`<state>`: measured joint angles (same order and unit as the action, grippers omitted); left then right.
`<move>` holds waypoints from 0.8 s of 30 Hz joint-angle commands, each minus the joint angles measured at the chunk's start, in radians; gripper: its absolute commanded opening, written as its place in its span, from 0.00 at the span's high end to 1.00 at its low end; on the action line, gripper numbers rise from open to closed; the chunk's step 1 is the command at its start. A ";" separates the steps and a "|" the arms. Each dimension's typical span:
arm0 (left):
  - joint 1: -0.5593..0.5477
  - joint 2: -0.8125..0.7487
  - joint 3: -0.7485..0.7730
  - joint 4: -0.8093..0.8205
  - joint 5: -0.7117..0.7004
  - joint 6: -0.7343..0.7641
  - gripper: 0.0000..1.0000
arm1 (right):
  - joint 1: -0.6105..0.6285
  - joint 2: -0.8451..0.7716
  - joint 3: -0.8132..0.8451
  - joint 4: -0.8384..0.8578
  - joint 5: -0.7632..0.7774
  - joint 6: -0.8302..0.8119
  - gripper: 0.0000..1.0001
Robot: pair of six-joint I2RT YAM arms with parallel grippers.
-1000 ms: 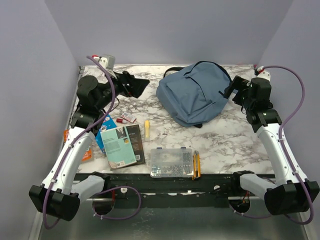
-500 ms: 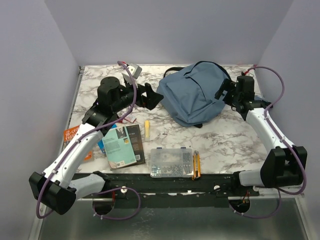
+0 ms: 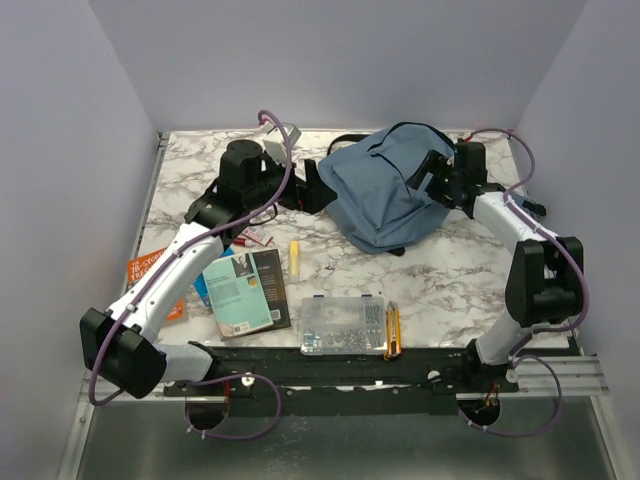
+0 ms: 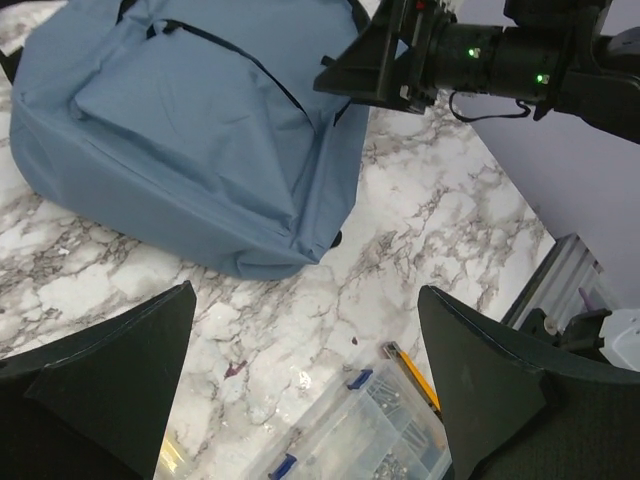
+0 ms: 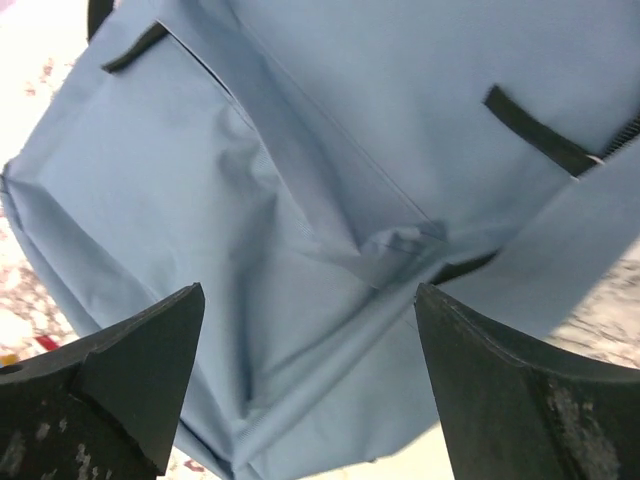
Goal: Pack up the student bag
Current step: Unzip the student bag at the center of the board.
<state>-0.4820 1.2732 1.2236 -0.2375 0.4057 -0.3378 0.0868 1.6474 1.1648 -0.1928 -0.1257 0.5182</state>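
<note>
The bag point(image 3: 385, 190) lies at the back of the desk point(image 3: 460, 285). The left end effector point(image 3: 312, 188), beside the bag's left edge, and the right end effector point(image 3: 432, 172), over its right side, both gape wide, holding nothing. Nearer than the bag, a clear box point(image 3: 344, 326) holds small metal parts. The lettering on the book point(image 3: 245, 290) is too small to read.

Blue-grey student bag point(image 3: 385, 195), flat, front pocket up, at far centre-right.

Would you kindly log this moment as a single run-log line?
left gripper: open, beside left edge of dusty blue-grey fabric backpack | right gripper: open, over its right side | held: nothing
</note>
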 commanded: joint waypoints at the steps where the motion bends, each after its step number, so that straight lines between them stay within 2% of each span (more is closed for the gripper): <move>1: -0.006 0.078 0.074 -0.099 0.070 -0.049 0.06 | 0.021 0.068 0.048 0.084 -0.054 0.120 0.11; 5: -0.006 0.172 0.111 -0.139 0.144 -0.084 0.08 | 0.029 0.150 0.094 0.105 -0.016 0.077 0.12; 9: -0.006 0.279 0.129 -0.129 0.201 -0.117 0.20 | 0.049 0.217 0.139 0.071 0.064 -0.060 0.18; 11: -0.006 0.335 0.153 -0.127 0.213 -0.130 0.24 | 0.051 0.225 0.114 0.084 0.093 -0.088 0.25; 14: -0.006 0.400 0.191 -0.094 0.251 -0.187 0.28 | 0.056 0.222 0.057 0.096 0.076 -0.108 0.42; 19: -0.006 0.511 0.241 0.127 0.340 -0.456 0.31 | 0.066 0.138 -0.110 0.153 0.053 -0.122 0.60; 22: -0.004 0.622 0.367 0.158 0.334 -0.541 0.31 | 0.067 0.084 -0.180 0.170 0.070 -0.117 0.61; 24: -0.004 0.706 0.468 0.162 0.342 -0.576 0.33 | 0.066 0.068 -0.182 0.137 0.093 -0.118 0.58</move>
<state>-0.4820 1.8545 1.5188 -0.1913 0.6891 -0.7467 0.1452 1.7664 1.0256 -0.0097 -0.0826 0.4213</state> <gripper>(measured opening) 0.689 0.392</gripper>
